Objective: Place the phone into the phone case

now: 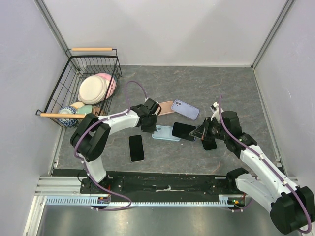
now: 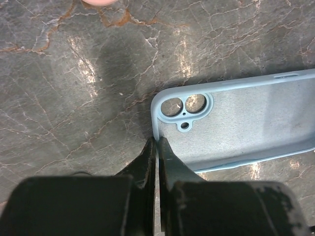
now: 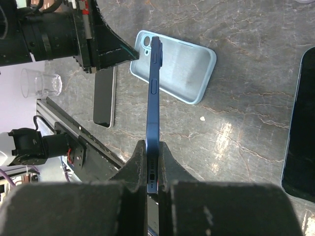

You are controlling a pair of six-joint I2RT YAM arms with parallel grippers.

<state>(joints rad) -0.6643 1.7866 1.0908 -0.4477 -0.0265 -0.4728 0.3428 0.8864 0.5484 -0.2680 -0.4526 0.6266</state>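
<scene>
The right fingers point(image 3: 143, 156) are clamped flat on the bottom end of the slim dark-blue phone point(image 3: 153, 98). It stands on its long edge and reaches away from them, well clear of the grey marbled table point(image 3: 246, 113). That is a short hold on a long, smooth body. If its far end is pressed down, the phone may well pivot or slip between the pads.

Straight ahead of those fingers, beneath the phone's far tip, lies the pale-blue soft-looking phone case point(image 3: 182, 69), open side up.

The left fingers point(image 2: 151, 151) are closed tight on the thin side wall of the case, just below its camera cut-out point(image 2: 186, 104). They hold nothing but that wall. A wall so slight could bend or pull out of the pinch, and the case would then skate across the table under pressure.

These fingers also sit at the very corner where the phone's far end must seat. The phone could land on them, or catch on the rim and ride up instead of dropping in. It must also be rolled flat first; going in tilted would likely jam one side.

Off to the right of the right fingers a black phone point(image 3: 300, 132) lies flat, near enough that a wide swing might nudge it.
</scene>
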